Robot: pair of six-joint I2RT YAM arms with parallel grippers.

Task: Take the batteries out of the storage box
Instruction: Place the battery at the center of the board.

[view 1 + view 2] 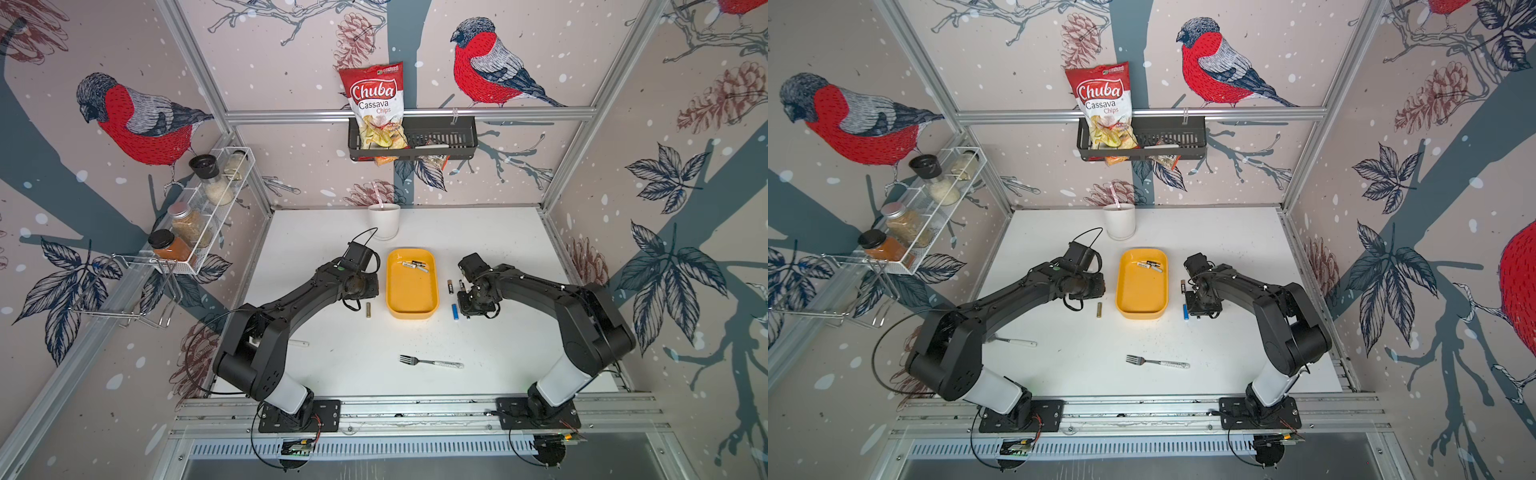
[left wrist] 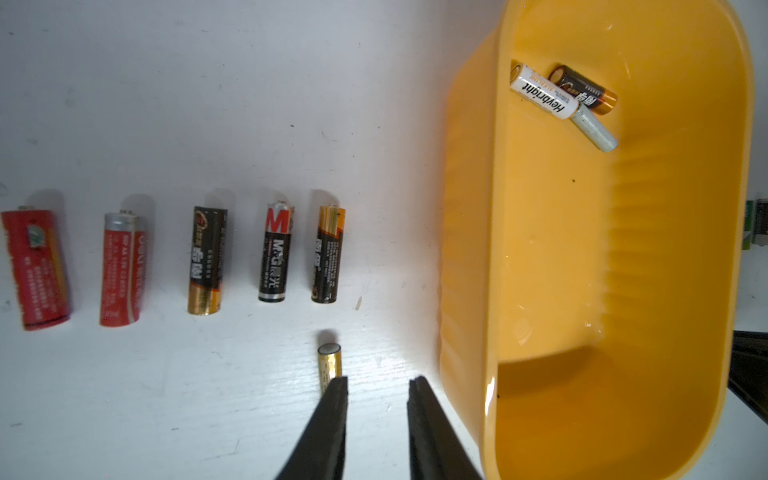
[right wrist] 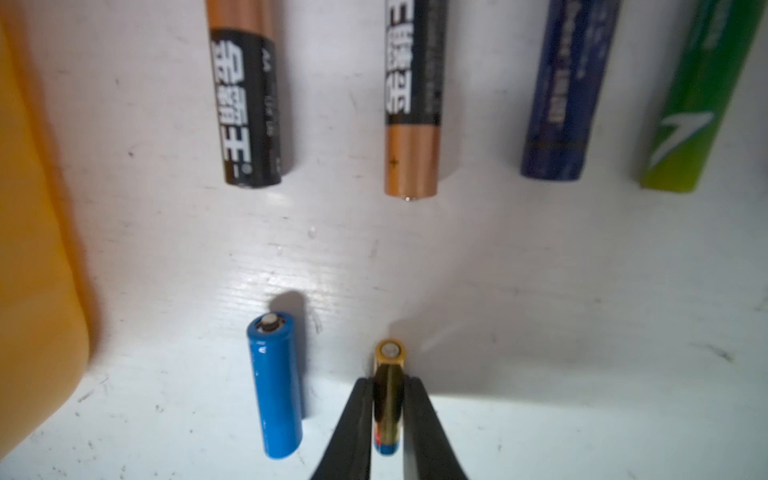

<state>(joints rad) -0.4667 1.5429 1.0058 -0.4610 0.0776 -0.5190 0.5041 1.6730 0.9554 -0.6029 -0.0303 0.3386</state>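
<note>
My right gripper (image 3: 387, 380) clamps a gold battery (image 3: 389, 353), apparently to line it beside the blue battery (image 3: 274, 386); left gripper (image 2: 379, 380) slightly parted, empty.

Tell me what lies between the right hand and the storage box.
A blue battery lies there, touching neither the storage box nor the right hand, which grips a gold battery. The right wrist view shows it.

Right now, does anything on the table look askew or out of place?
Only the three batteries left in the yellow box: they lie bunched at odd angles at one end, while the batteries outside lie in rows.
</note>
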